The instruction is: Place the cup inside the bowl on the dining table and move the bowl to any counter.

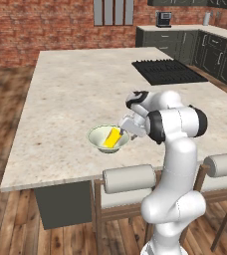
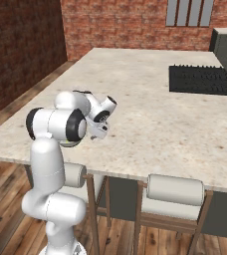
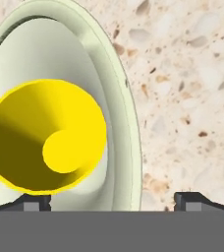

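Cup is seen lying tilted inside the bowl, near the front edge of the table. Fingers are spread wide, empty, straddling the bowl's near rim. Cup mouth is faced toward the hand; the rim is judged the next grasp site.

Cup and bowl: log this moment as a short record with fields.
cup: yellow, lying tilted inside the bowl
bowl: pale green-white, on the dining table near its front edge
dining table: speckled stone top with inset black cooktop
gripper: open, holding nothing, close beside the bowl's rim
task stage: cup is in; bowl not yet moved
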### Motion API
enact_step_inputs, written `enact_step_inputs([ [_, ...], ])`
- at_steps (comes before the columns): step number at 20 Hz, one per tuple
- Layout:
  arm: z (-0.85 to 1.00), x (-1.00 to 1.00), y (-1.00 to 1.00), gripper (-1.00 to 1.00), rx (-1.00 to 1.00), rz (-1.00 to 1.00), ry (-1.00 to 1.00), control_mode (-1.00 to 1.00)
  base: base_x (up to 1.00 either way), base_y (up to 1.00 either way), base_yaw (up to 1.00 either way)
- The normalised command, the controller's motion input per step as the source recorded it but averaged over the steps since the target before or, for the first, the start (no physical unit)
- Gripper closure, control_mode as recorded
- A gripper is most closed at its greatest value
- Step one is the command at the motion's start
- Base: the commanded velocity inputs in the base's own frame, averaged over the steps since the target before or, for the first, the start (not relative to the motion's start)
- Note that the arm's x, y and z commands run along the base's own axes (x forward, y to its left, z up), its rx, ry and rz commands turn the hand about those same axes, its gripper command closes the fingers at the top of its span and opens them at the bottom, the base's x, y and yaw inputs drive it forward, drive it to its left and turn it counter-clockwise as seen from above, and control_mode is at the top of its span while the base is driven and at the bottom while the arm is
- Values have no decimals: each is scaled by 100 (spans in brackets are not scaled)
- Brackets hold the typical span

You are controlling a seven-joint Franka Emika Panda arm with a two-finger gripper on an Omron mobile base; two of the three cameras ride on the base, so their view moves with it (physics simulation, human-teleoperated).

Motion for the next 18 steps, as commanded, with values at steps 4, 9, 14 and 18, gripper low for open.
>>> enact_step_inputs([
  [4, -23, 0, 0, -100, 0, 0, 0, -100, 0, 0, 0],
  [9, -14, 0, 0, -100, 0, 0, 0, -100, 0, 0, 0],
  [14, 0, 0, 1, -100, 0, 0, 1, -100, 0, 0, 0],
  [18, 0, 0, 7, 100, 0, 0, 0, -100, 0, 0, 0],
])
